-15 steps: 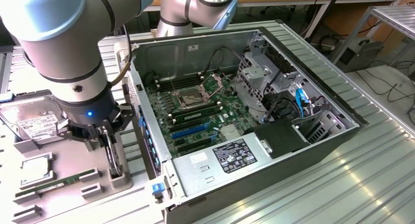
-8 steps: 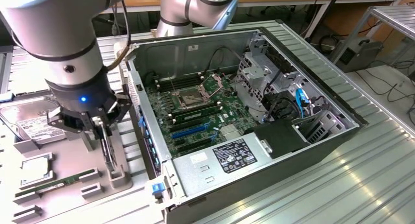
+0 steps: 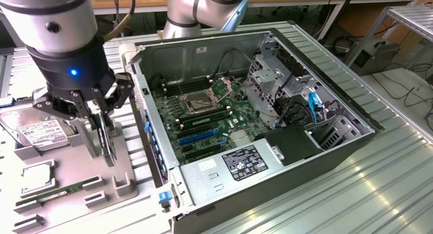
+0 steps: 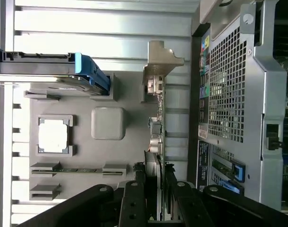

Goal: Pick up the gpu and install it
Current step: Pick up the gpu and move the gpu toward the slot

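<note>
Wrist view, nearest part: two black fingers (image 4: pixel 134 198) of the hand (image 4: pixel 154 171), clenched on the gpu (image 4: pixel 156 130), one finger on each face of the thin card. Card seen edge-on, standing upright on its long edge, with the silver end bracket (image 4: pixel 161 61) at the end away from the fingers. Under the card, a grey tray (image 4: pixel 130 156) with moulded holders. On that tray, near the gpu, a plain grey square block (image 4: pixel 107 123); past it a processor (image 4: pixel 53 135) in a square nest and a RAM stick (image 4: pixel 73 169) held in two small clips. Farther on the same tray, a hard drive (image 4: pixel 40 71) with blue plastic at one end. On the other side of the gpu, just beside the tray, the perforated rear wall of the computer case (image 4: pixel 229 94). Exterior view: the hand (image 3: pixel 100 142) at the exterior view's left, pointing straight down from the arm (image 3: pixel 61 26), blue light on the wrist. Between the fingers, the gpu (image 3: pixel 108 142) with its black round fan seen from the side, lower edge clear above the tray (image 3: pixel 74 183); raised out of its holder. Beyond, toward the exterior view's right, the computer case (image 3: pixel 203 51) lying open on the ribbed metal worktop (image 3: pixel 379 193), motherboard (image 3: pixel 203 120) facing up.
</note>
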You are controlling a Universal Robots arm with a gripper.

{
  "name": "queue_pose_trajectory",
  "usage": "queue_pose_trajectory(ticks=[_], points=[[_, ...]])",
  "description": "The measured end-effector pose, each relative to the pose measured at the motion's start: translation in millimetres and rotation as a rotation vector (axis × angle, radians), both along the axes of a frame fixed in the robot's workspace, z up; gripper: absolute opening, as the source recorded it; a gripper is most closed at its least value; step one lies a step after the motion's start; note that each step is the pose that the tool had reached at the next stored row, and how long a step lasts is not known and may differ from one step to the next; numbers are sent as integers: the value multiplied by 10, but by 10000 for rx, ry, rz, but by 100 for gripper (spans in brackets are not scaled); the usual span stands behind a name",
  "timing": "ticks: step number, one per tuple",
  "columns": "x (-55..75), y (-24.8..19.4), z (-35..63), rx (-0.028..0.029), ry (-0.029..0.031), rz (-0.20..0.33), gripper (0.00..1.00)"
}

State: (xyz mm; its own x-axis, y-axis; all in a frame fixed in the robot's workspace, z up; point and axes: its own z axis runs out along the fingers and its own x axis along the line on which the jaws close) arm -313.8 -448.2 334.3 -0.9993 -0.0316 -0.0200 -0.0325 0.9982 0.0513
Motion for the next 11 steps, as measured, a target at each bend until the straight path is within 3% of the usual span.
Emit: queue_pose_trajectory(ticks=[7,11], points=[[20,-20,314,0,1,0,26],[110,-56,555,0,2,0,26]])
